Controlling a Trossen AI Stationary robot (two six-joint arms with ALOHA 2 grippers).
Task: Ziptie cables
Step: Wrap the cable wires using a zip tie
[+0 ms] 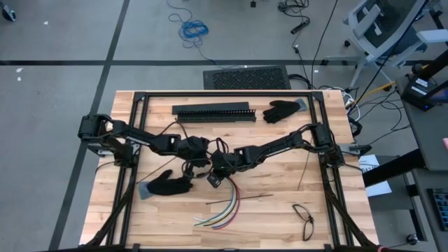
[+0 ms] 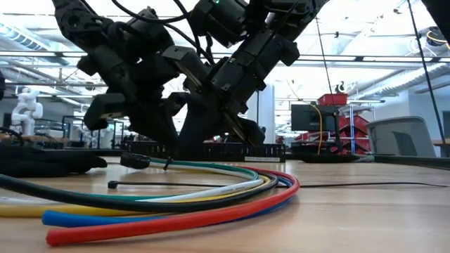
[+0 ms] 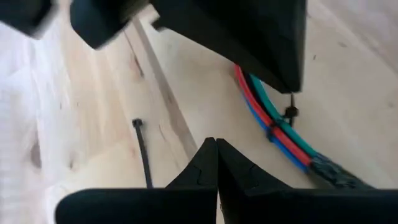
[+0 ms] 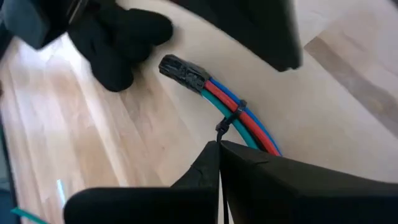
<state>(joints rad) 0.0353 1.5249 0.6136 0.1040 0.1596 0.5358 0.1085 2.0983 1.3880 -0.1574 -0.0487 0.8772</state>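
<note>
1. Cables (image 1: 222, 204): the bundle lies on the table (image 1: 280, 217) near the centre, running from a dark connector (image 4: 182, 70) under the two grippers and fanning out toward the front edge. A tie (image 4: 229, 121) already circles the red, blue and green strands close to the connector.
2. Left gripper (image 3: 216, 163): fingers fully closed, empty, poised over bare wood just beside the bundle. Right gripper (image 4: 219, 160): fingers fully closed; the tie sits right at their tips, but whether its tail is pinched cannot be told.
3. Risk, slack tie: if the right gripper has missed the tail, a pull gives no cinch and the loop stays loose.
4. Risk, dragged bundle: nothing pins the cables, so a pull on the tail would probably slide the whole bundle across the wood rather than tighten the loop. The left gripper is not holding the strands.
5. Risk, collision: both wrists crowd the same spot at table centre; a sideways move by either arm could strike the other.
6. Risk, snagging: a spare tie (image 3: 142, 148) lies loose near the left gripper, and a glove (image 1: 166, 185) lies just beside the left arm; either could be swept along.
7. Open room: the wood toward the front right is mostly bare, apart from a black loop (image 1: 303, 217). The rear holds a slotted bar (image 1: 213, 112) and a second glove (image 1: 281, 110). Metal frame rails bound both sides.
</note>
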